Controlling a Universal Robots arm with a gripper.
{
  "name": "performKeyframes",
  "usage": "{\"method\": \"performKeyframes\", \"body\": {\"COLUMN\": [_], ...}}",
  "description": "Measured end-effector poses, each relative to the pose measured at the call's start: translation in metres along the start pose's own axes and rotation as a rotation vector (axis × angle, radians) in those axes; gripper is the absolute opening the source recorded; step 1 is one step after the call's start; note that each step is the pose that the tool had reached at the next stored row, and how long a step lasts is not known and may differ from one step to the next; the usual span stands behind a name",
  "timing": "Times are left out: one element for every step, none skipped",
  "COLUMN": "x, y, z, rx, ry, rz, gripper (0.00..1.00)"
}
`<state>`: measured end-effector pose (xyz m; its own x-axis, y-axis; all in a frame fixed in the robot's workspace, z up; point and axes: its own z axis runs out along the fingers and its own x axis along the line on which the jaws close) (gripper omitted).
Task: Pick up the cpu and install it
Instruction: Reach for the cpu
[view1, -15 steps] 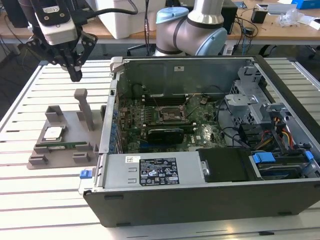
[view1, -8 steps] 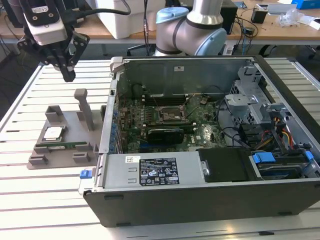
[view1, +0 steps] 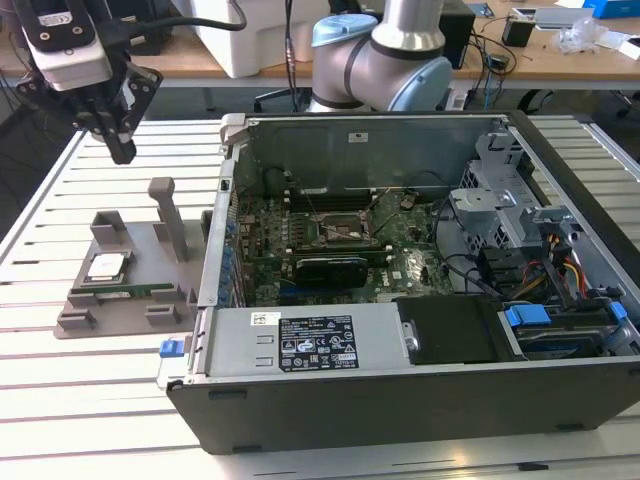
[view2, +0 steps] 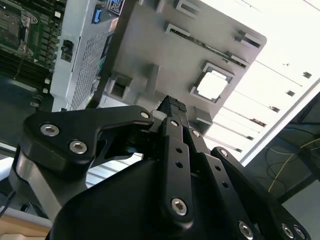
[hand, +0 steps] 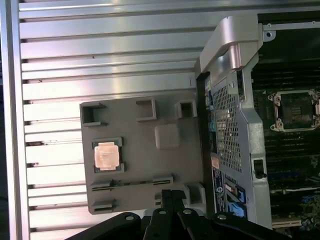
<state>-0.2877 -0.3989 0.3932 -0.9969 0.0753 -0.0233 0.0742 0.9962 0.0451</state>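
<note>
Hand (view1: 119, 150) hovers over slatted table (view1: 70, 390), cluttered desks (view1: 556, 56) behind.

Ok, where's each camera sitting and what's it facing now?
Exterior view: off the arm, looking down into the open computer case; gripper at the exterior view's left.
First wrist view: on the wrist, looking down onto the tray; gripper in foreground.
Second wrist view: on the wrist, looking along the gripper toward the tray.
Shared: all show the cpu in the tray.

End effector (view2: 172, 106) near grey holder (view2: 150, 45), cpu (view2: 211, 86) in its recess
</note>
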Motion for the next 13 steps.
{"method": "performKeyframes", "body": {"x": [0.0034, 0.0055, 0.0075, 0.0111, 0.0127, 0.0146, 0.0175, 0.0195, 0.0213, 0.0232, 0.0250, 0.0278, 0.0295], "y": [-0.0002, -0.0004, -0.0005, -0.0008, -0.0009, -0.0011, -0.0013, -0.0014, -0.0016, -0.0017, -0.0018, -0.0021, -0.0022], "z": [-0.0001, -0.0002, -0.0002, -0.0003, -0.0003, -0.0004, -0.0005, -0.0005, -0.0006, -0.0006, -0.0007, -0.0007, -0.0008], "rx": [0.0000, 0.0000, 0.0000, 0.0000, 0.0000, -0.0001, 0.0000, 0.0000, 0.0000, 0.0000, 0.0001, 0.0000, 0.0000], "ry": [0.0000, 0.0000, 0.0000, 0.0000, 0.0000, -0.0001, 0.0000, 0.0000, 0.0000, 0.0000, 0.0000, 0.0000, 0.0001], "rz": [0.000, 0.000, 0.000, 0.000, 0.000, 0.000, 0.000, 0.000, 0.000, 0.000, 0.000, 0.000, 0.000], "gripper": [0.11, 0.11, 0.11, 0.11, 0.11, 0.11, 0.11, 0.11, 0.11, 0.11, 0.11, 0.11, 0.11]}}
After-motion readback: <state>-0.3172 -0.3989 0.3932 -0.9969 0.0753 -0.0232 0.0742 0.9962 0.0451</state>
